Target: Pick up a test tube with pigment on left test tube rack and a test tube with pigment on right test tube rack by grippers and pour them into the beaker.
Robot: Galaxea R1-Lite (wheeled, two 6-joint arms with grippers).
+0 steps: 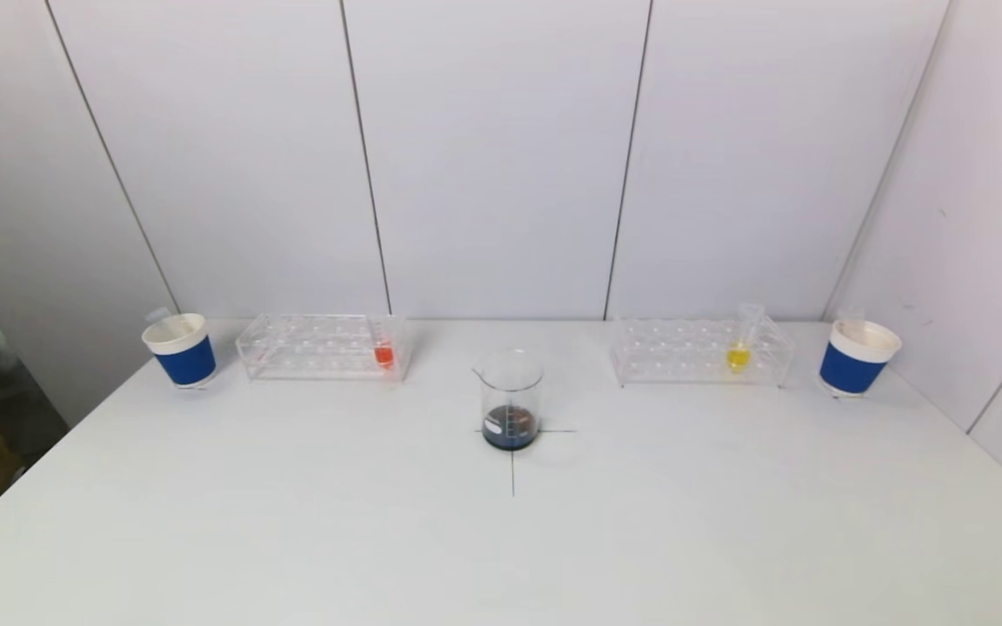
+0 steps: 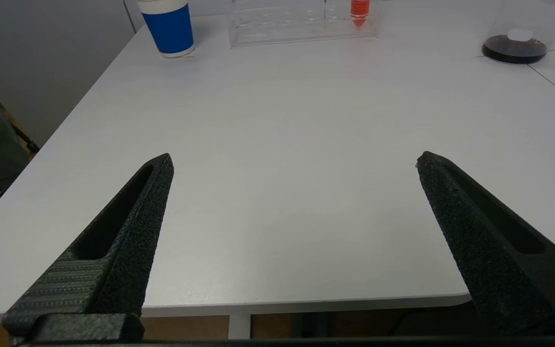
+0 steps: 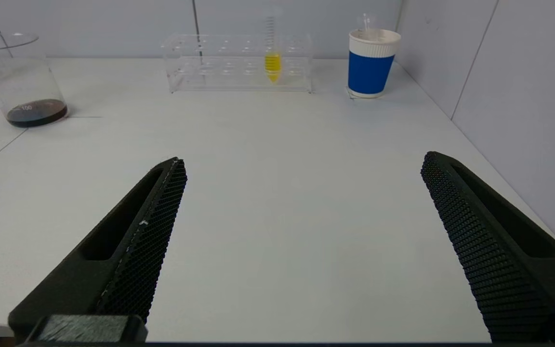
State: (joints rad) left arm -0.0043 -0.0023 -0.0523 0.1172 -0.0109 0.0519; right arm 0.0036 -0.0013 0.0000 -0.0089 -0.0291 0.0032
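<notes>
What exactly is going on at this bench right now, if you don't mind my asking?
Nothing is being handled yet. The left gripper and right gripper are both open and empty, back at the near edge of the table. The orange tube sits in the left rack, the yellow tube in the right rack. The beaker between them already holds some dark liquid. A blue cup stands outside each rack.

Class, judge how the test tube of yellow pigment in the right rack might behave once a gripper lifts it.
The yellow test tube looks smooth and clear, so probably slippery and fragile. Being slender and only partly filled, it is likely light. Its open top could spill if tilted.
</notes>
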